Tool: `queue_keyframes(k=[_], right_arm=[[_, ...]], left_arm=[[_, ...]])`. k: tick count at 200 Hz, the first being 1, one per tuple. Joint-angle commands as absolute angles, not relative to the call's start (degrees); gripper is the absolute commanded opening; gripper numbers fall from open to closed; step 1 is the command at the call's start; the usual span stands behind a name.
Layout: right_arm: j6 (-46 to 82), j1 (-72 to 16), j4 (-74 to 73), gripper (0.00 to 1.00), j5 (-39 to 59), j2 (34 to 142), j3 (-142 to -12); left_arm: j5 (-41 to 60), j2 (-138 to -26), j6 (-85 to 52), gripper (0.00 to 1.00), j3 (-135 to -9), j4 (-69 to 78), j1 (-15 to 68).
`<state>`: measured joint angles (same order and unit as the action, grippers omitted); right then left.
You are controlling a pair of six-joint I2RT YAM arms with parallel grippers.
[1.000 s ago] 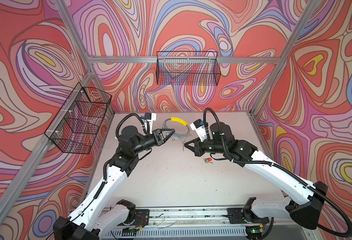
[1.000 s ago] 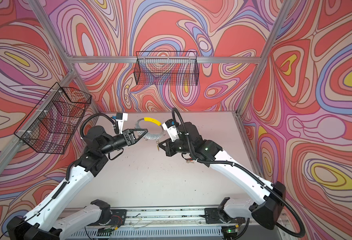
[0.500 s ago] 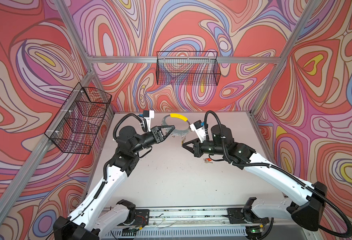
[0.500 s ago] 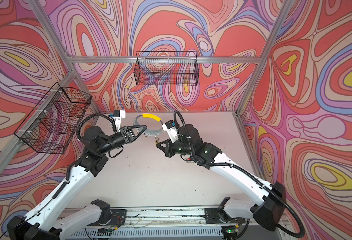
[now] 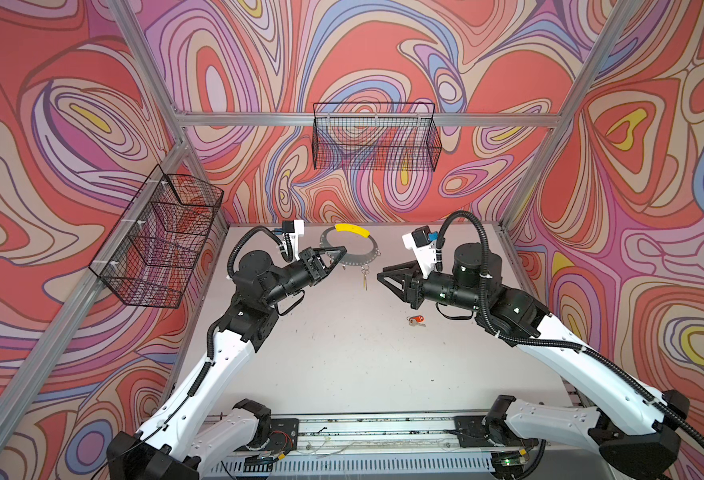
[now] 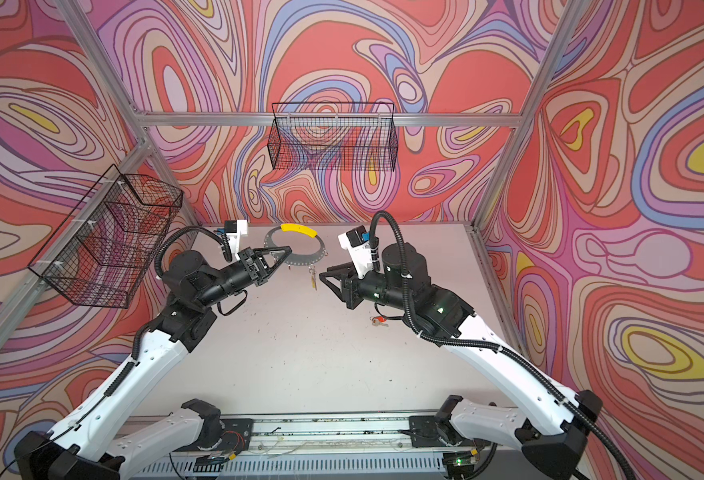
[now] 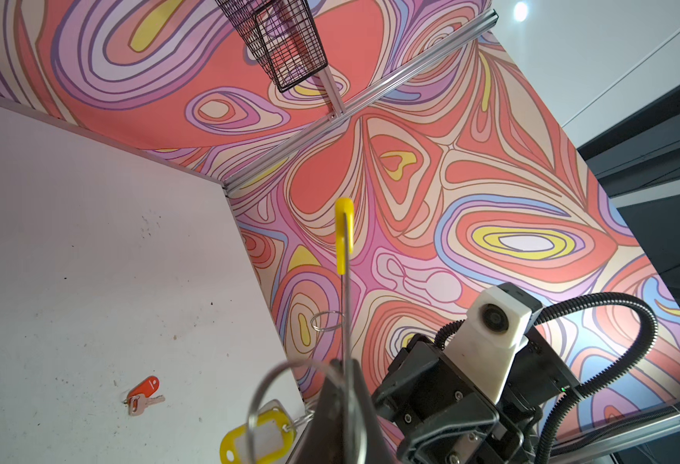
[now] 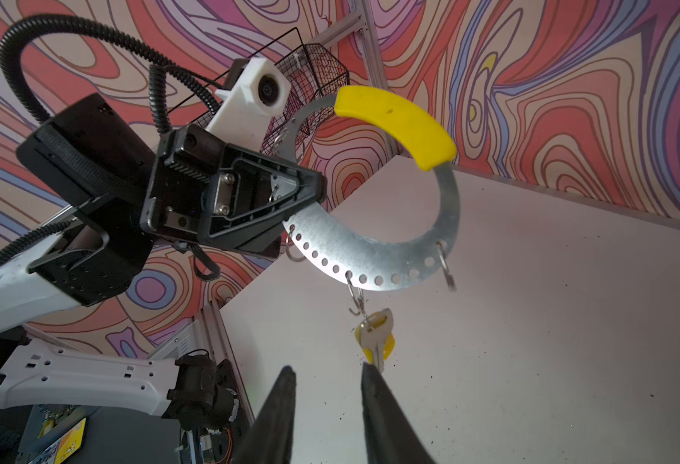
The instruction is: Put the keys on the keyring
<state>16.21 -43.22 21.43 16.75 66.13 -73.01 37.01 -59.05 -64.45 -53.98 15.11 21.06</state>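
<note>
The grey keyring [image 5: 369, 259] with its yellow arc stands raised off the table at the back, and my left gripper [image 5: 342, 250] is shut on its left rim. In the right wrist view the keyring [image 8: 370, 257] carries several small split rings. From one of them on the lower rim hangs the yellow-tagged key [image 8: 374, 341]. My right gripper [image 8: 329, 367] is open just in front of that key, holding nothing. In a top view the right gripper [image 6: 323, 276] sits right of the hanging key [image 6: 313, 280]. The red-tagged key [image 5: 416, 320] lies flat on the table below the right wrist.
A black wire basket [image 5: 154, 241] hangs on the left wall and another [image 5: 377, 141] on the back wall. The white table [image 5: 342, 365] ends at a metal rail [image 5: 362, 428] in front, where both arm bases sit.
My right gripper has opened and drawn back slightly from the keyring, leaving the yellow-tagged key hanging free. The left gripper has lifted the keyring a little.
</note>
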Motion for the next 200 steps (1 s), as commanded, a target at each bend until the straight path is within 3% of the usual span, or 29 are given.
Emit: queue_keyframes(k=[1, 52, 116, 200], right_arm=[[12.92, -43.67, 21.95, 0.32, 13.86, 68.89, -75.46], [13.18, -44.12, 15.09, 0.32, 15.47, 71.02, -73.75], [12.57, -44.30, 14.74, 0.25, 15.75, 74.68, -76.21], [14.67, -44.30, 13.23, 0.25, 13.23, 71.64, -71.34]], left_arm=[[35.83, -59.38, -66.24, 0.00, -56.33, 15.43, 21.27], [34.71, -59.33, -66.79, 0.00, -56.69, 13.97, 21.30], [34.60, -59.33, -66.98, 0.00, -56.69, 13.58, 21.25], [34.29, -58.98, -66.62, 0.00, -56.69, 13.10, 21.27]])
